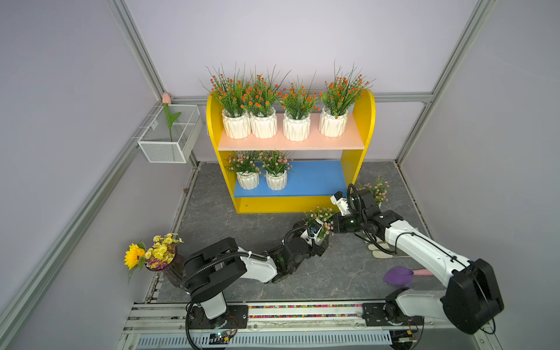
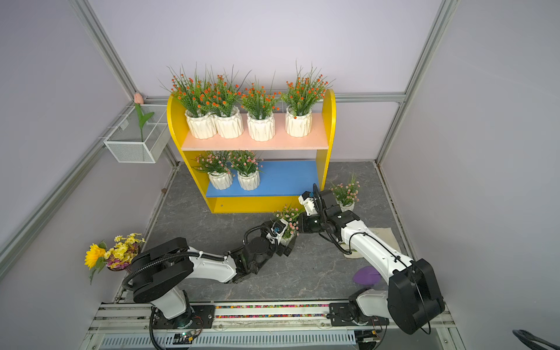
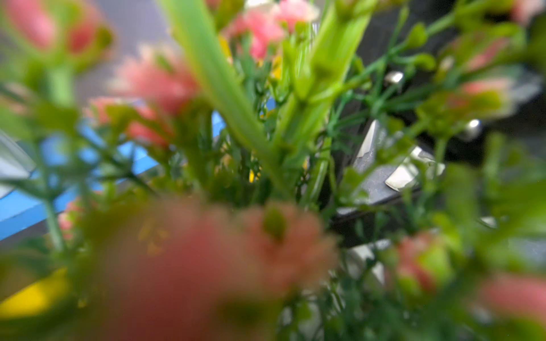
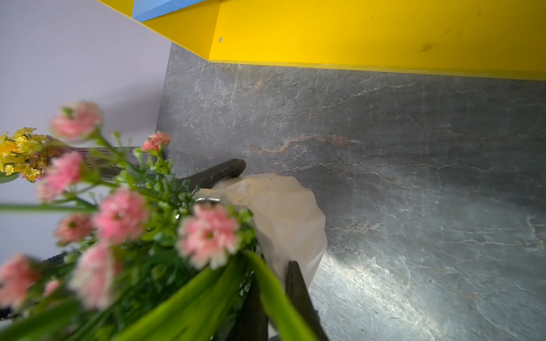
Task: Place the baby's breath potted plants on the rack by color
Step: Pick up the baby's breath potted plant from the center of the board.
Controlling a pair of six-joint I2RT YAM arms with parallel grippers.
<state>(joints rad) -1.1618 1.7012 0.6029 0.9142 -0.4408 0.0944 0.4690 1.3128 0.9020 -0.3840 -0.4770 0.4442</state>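
The rack (image 1: 363, 121) (image 2: 328, 121) holds several orange baby's breath potted plants (image 1: 263, 124) on its peach upper board. Two pink ones (image 1: 248, 178) (image 1: 276, 180) stand on the blue lower board. In front of the rack, a third pink plant (image 1: 321, 216) (image 2: 289, 216) sits between both grippers. My right gripper (image 1: 331, 224) (image 4: 273, 271) is shut on the rim of its white pot (image 4: 283, 212). My left gripper (image 1: 320, 242) (image 2: 288, 244) is open, its jaws on either side of the pot. Blossoms (image 3: 153, 79) fill the left wrist view and hide the jaws. A fourth pink plant (image 1: 378, 189) stands on the floor right of the rack.
A white wire basket (image 1: 169, 136) with a pink tulip (image 1: 166, 98) hangs on the left wall. A sunflower bouquet (image 1: 151, 253) in a dark vase stands by my left arm's base. A purple trowel (image 1: 398, 275) and a pale cloth (image 2: 385, 239) lie under my right arm.
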